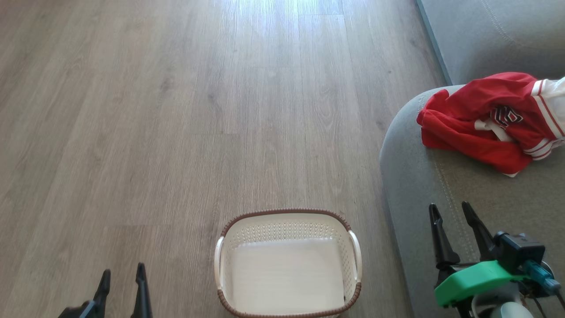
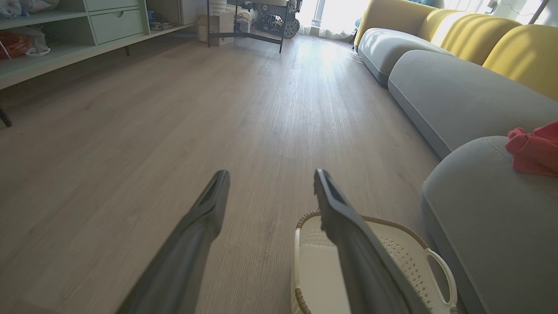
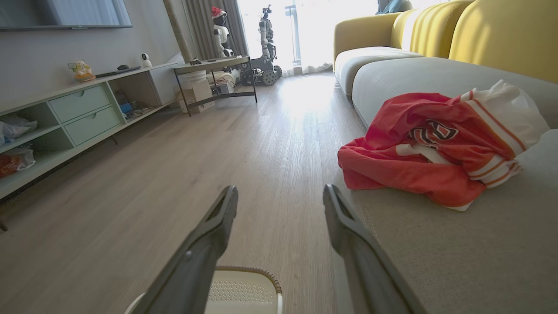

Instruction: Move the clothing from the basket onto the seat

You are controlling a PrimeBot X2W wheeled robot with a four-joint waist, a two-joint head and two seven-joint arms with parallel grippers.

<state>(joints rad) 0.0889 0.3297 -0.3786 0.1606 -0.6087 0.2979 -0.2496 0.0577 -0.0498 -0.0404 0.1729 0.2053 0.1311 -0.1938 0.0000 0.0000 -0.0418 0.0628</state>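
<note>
clothing: red white-trimmed fabric garments (image 1: 490, 119) lying bunched on grey fabric sofa seat (image 1: 485, 194)
basket: white perforated plastic basket (image 1: 289, 213) sitting on floor (image 1: 176, 110)
grippers: left gripper (image 1: 123, 269), right gripper (image 1: 448, 204) both gaping wide

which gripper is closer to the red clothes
Right. The right gripper hovers over the seat, just short of the red clothes; the left gripper is over the floor, left of the basket.

Looked like a home living room, long sofa (image 3: 436, 74) with grey seats and yellow backs, wood-plank floor (image 1: 176, 110), low green TV unit (image 3: 83, 111) with drawers under a wall screen (image 3: 65, 13), curtains (image 3: 205, 22) at a bright window (image 3: 305, 26), two robots (image 3: 267, 43) stood parked beside it.
</note>
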